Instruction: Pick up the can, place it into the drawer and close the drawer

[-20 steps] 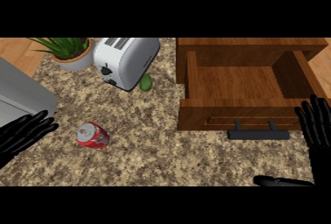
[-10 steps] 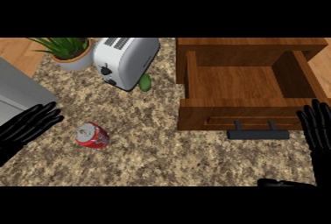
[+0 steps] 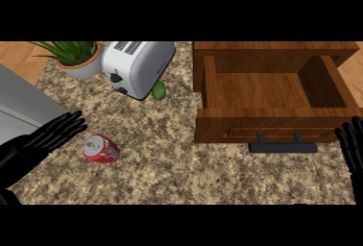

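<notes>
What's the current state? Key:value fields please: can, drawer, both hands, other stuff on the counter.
can: red can, standing upright on the counter, left of the drawer
drawer: wooden drawer, pulled open, nothing visible inside; black handle faces the robot
left hand: left hand, open, fingers straight, just left of the can, not touching it
right hand: right hand, open, at the right edge beside the drawer front
other: toaster, potted plant, small green item by the toaster
</notes>
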You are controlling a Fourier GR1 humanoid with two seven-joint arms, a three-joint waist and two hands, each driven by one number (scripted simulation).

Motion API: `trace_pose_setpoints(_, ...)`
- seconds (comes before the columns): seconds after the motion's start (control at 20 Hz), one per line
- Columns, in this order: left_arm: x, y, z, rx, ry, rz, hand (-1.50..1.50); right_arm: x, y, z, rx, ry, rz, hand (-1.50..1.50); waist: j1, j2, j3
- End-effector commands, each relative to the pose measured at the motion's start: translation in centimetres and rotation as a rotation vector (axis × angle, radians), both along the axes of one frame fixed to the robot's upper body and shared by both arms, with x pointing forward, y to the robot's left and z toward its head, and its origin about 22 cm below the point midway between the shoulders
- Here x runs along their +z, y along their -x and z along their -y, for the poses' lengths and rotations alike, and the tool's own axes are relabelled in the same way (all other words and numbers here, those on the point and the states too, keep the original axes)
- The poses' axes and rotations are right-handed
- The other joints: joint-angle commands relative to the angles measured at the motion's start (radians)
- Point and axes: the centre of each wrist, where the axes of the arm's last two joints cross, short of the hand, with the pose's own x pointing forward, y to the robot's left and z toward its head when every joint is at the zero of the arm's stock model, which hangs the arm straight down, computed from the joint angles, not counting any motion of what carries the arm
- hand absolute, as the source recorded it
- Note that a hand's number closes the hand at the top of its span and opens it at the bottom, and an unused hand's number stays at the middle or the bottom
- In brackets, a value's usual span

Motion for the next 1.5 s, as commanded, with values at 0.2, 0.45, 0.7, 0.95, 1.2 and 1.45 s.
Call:
trace_pose_setpoints(0.2,-4.3,-0.8,-0.5,0.032,-0.008,-0.020,-1.50,-1.6,0.7,0.8,-0.008,0.000,-0.005,-1.50,0.000,0.000,0.000)
trace_pose_setpoints(0.45,-6.0,-2.2,0.2,0.053,-0.032,-0.012,-1.50,-1.4,0.4,1.8,-0.007,-0.009,0.014,-1.50,-0.002,0.000,0.000)
trace_pose_setpoints(0.7,-7.4,-3.5,-0.6,0.065,-0.055,-0.005,-1.50,-0.2,-0.7,0.2,0.004,-0.011,0.024,-1.50,-0.001,0.001,0.000)
trace_pose_setpoints(0.95,-8.4,-3.4,-2.2,0.092,-0.058,-0.021,-1.50,-0.1,1.2,0.3,0.007,0.012,0.002,-1.50,-0.002,0.000,0.000)
trace_pose_setpoints(1.2,-10.8,-3.2,-3.2,0.116,-0.058,-0.026,-1.50,-1.1,0.2,0.7,0.000,0.000,0.004,-1.50,-0.003,0.001,0.000)
trace_pose_setpoints(1.45,-12.6,-2.7,-4.5,0.103,-0.069,-0.050,-1.50,-0.9,0.4,0.5,0.010,-0.019,0.007,-1.50,-0.006,0.001,-0.001)
